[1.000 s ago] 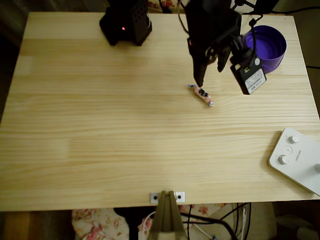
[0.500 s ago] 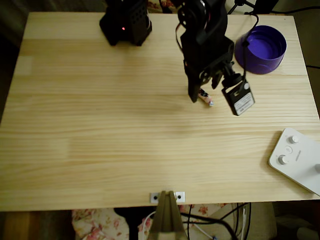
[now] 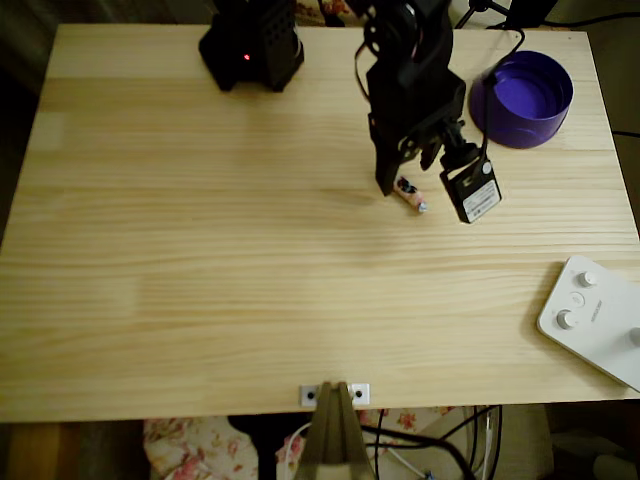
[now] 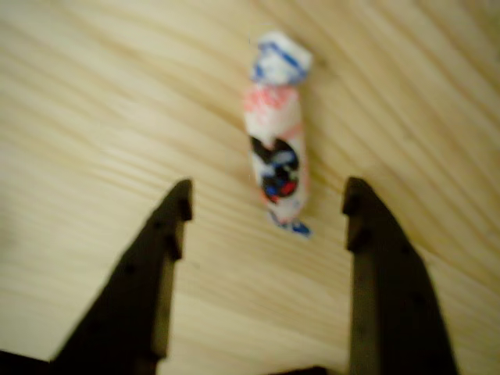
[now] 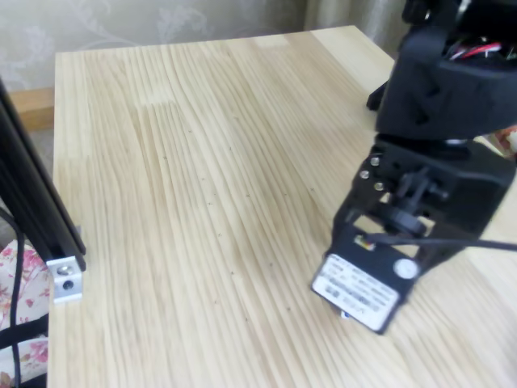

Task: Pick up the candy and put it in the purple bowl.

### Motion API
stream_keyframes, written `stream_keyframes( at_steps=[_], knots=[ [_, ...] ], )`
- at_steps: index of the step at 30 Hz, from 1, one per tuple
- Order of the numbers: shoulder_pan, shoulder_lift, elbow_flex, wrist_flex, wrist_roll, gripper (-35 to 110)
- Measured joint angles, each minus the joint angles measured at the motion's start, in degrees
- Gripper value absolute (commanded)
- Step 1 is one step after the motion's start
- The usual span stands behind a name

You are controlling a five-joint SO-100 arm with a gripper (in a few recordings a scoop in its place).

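Overhead looks straight down; wrist hugs the table; fixed view angles low.

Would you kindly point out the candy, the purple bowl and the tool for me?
candy (image 4: 275, 160), wrist view, middle of its pink wrapper.
purple bowl (image 3: 527, 89), overhead view, bare violet inside.
tool (image 4: 268, 205), wrist view, midway between its open fingertips.

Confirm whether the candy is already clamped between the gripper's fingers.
No. In the wrist view the candy lies on the table ahead of the open gripper, untouched.
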Motion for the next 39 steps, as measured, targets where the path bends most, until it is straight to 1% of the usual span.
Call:
stream_keyframes(
  at_steps=[3,12,18,20,21,25,31,39],
  knots=[
    [0.18,-0.88,-0.09,-1.41,-0.09,28],
    [0.09,-2.55,-0.09,-1.49,1.58,27],
    [-0.09,-5.19,-2.29,0.09,3.25,26],
    [-0.26,-5.98,-3.08,0.18,4.04,24],
    [-0.35,-6.15,-3.34,0.18,4.31,20],
    [-0.18,-6.15,-3.52,0.0,5.54,0],
    [0.62,-6.33,-2.46,-3.96,5.54,0],
    [1.14,-6.33,-1.32,-5.54,5.27,-1]
  ],
)
